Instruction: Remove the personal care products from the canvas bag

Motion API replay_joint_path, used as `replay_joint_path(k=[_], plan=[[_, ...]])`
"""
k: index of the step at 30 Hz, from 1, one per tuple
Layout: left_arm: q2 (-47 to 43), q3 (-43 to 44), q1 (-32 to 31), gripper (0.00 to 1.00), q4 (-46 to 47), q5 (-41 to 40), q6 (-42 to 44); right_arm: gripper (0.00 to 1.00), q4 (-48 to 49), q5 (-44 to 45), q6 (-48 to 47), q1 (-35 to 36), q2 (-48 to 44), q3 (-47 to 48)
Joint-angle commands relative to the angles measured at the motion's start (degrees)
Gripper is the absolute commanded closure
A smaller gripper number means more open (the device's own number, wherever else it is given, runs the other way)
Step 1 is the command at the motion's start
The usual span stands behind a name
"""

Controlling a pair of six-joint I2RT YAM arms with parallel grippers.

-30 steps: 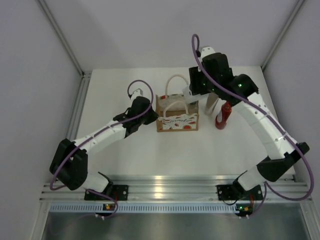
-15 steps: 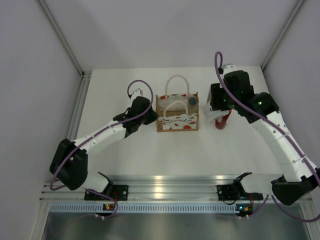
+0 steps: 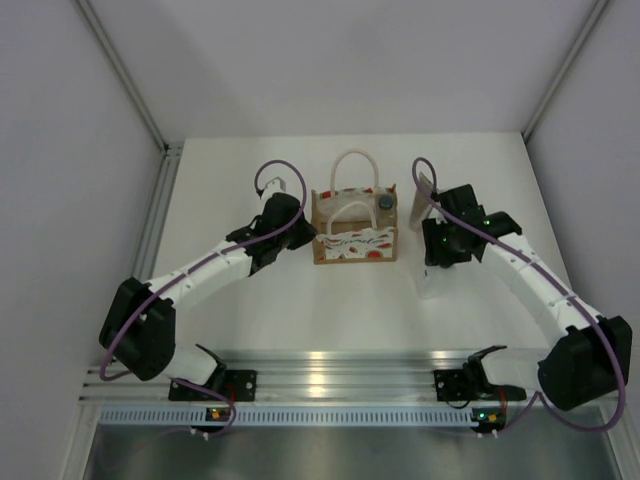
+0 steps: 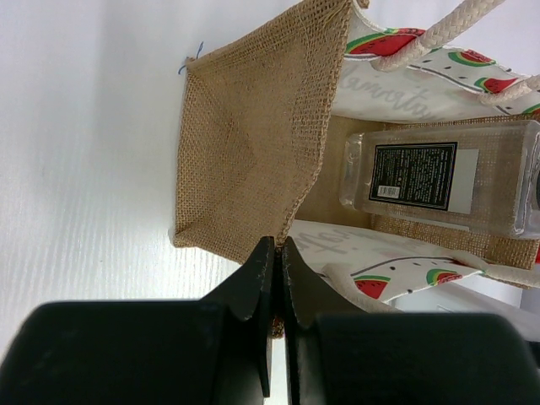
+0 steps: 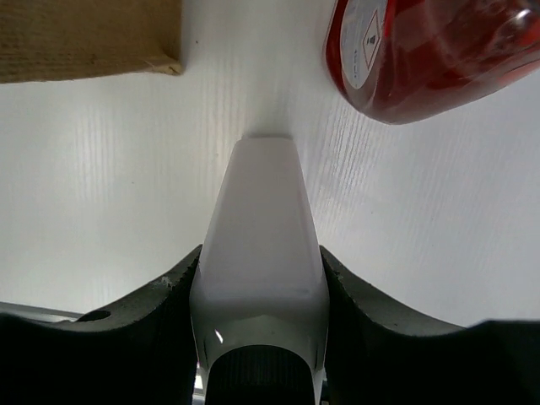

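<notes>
The canvas bag stands at mid-table, with rope handles and watermelon prints. My left gripper is shut on the burlap edge of its left side, which shows in the left wrist view. Inside the bag lies a clear bottle with a black label; its dark cap shows from above. My right gripper is shut on the whitish squeeze tube, right of the bag. In the right wrist view my right gripper holds the tube cap-up on the table. The red bottle stands just beyond it.
A pale flat-sided container stands behind my right arm, near the bag's right side. A corner of the bag lies left of the tube. An aluminium rail runs along the near edge.
My right arm has swung from above the bag to the right and towards the front, lowering the squeeze tube to the table in front of the red bottle. The left arm has not moved.
</notes>
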Motion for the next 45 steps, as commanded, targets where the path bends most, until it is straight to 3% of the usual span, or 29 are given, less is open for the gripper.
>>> replay_joint_path(k=[1,5,7,8,11,14,24,29,40,45], plan=[[1.8,-0.5,-0.2,1.0,-3.7,1.8,0.7,1.0,12.0,-3.5,1.1,-1.4,0.5,-0.3],[1.6,-0.7,-0.1,1.0,-3.7,1.8,0.8,1.0,11.8,-2.5,0.7,-1.5,4.5,0.1],[1.6,-0.7,-0.1,1.0,-3.8,1.7,0.7,0.85,11.8,-0.6,0.9,-1.5,5.2,-0.2],[1.6,-0.6,-0.1,1.0,-3.8,1.8,0.8,0.64,11.8,0.2,1.1,-1.4,5.3,-0.3],[1.8,-0.3,-0.2,1.0,-3.8,2.0,1.1,0.44,11.8,1.5,1.2,-1.5,4.9,-0.1],[1.8,-0.2,-0.1,1.0,-3.8,2.1,1.1,0.31,11.0,1.7,1.0,-1.5,4.5,1.2],[1.6,-0.2,-0.1,1.0,-3.8,2.0,1.5,0.2,8.3,1.7,-0.1,-1.2,2.0,11.4],[2.2,0.2,-0.1,1.0,-3.9,2.2,1.4,0.18,8.5,0.0,-0.1,2.0,6.5,18.0],[2.3,0.4,-0.1,1.0,-4.0,2.1,1.7,0.2,7.9,7.1,4.1,11.2,24.0,32.6],[2.2,0.2,-0.1,1.0,-4.0,2.0,1.7,0.29,7.8,7.8,4.2,12.1,28.1,35.3]])
